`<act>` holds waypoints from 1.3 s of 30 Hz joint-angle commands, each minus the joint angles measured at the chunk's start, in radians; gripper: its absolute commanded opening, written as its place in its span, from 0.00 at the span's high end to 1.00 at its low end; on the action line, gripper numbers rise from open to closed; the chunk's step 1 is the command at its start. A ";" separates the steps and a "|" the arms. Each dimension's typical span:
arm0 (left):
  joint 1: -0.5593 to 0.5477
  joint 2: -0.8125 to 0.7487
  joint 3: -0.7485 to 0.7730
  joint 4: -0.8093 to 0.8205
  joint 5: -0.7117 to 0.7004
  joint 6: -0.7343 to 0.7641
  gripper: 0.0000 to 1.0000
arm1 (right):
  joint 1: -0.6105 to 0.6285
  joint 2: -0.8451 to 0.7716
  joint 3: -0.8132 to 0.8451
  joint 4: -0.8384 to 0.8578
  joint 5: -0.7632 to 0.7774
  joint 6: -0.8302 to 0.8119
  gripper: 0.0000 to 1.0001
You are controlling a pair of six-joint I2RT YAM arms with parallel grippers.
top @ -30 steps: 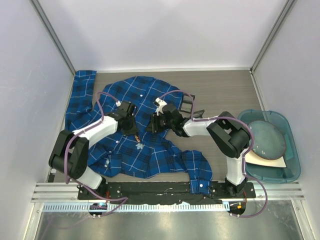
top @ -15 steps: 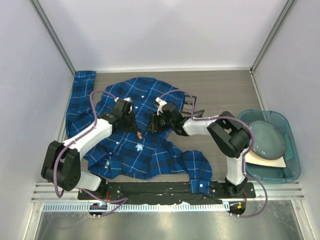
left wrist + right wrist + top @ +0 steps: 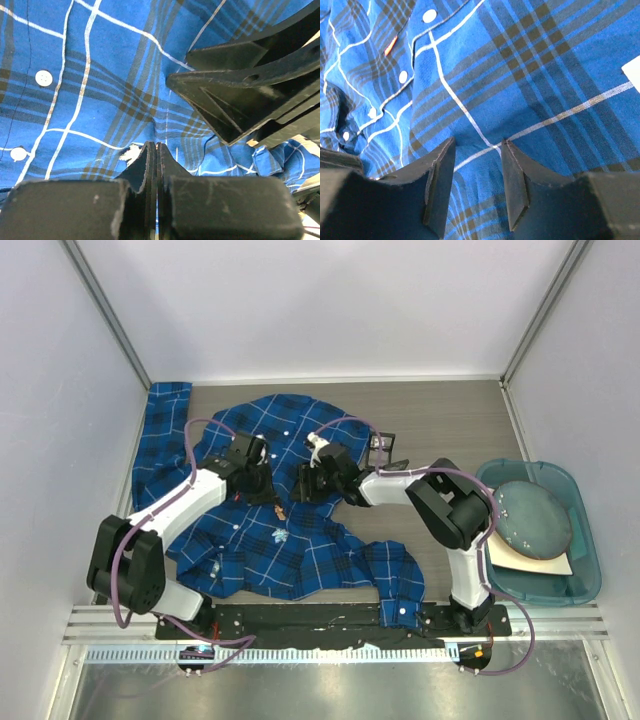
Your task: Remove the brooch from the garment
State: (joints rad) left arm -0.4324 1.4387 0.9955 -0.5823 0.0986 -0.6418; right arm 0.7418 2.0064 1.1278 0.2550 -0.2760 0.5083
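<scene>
The left end effector is clenched, its fingers pressed flat together with nothing visible between them, tips over the shirt. A small whitish brooch sits on the cloth just left of those tips. The right end effector is released, fingers apart against the plaid. The shirt lies spread on the bench.

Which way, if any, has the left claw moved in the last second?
Yes, slightly. The left gripper has shifted toward the far wall, away from the black base rail, over the garment.
</scene>
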 commanded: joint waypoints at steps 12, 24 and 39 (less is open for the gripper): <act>0.018 -0.308 -0.144 0.228 -0.014 -0.022 1.00 | -0.041 0.082 0.277 -0.222 0.098 -0.111 0.51; 0.017 -0.646 -0.454 0.740 0.052 -0.064 1.00 | -0.088 -0.369 -0.018 -0.260 -0.124 -0.133 0.37; 0.018 -0.747 -0.537 0.862 0.079 -0.177 1.00 | -0.091 -0.431 -0.329 0.634 -0.387 0.452 0.49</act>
State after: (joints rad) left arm -0.4183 0.7074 0.4610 0.1989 0.1673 -0.7815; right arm 0.6487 1.5726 0.8192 0.5941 -0.6285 0.7799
